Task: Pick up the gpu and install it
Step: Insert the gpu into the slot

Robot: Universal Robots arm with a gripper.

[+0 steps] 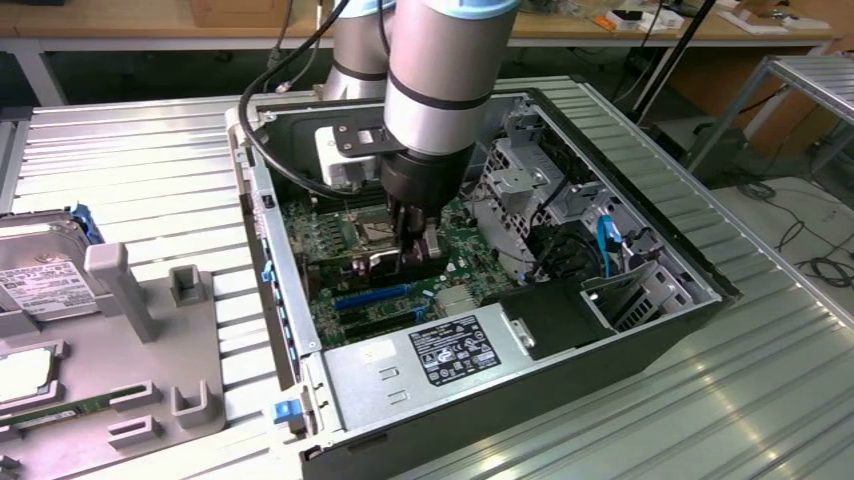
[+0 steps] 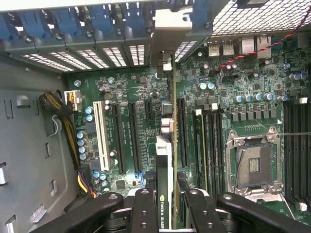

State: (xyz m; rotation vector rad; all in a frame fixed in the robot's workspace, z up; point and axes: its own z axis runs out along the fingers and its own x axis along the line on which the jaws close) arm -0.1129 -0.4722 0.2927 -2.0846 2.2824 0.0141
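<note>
At the exterior view's left, a grey fixture tray (image 1: 147, 330) is carrying one silver hard drive, one small silver CPU and one green memory stick (image 1: 67, 410). These parts are sitting outside the work area, well apart from the arm.

Toward the centre, one open computer case (image 1: 667, 340) is lying on its side. This is presenting the motherboard (image 1: 314, 230) face-up, so the single arm is reaching in from above.

The gripper (image 1: 411, 235) is working inside the case, over the board. Its jaws are standing partly closed, one finger pressing each face of the gpu (image 1: 416, 262) along its upper edge.

In the wrist view, the gripper (image 2: 167, 201) is holding the one gpu (image 2: 163, 165) edge-on. Its silver bracket (image 2: 170, 24) is pointing toward the case's rear slot openings, judged the orientation for seating. The card is hanging between one white slot (image 2: 102, 136) and one CPU socket (image 2: 252, 167). Whether its edge is touching a slot cannot be told.
</note>
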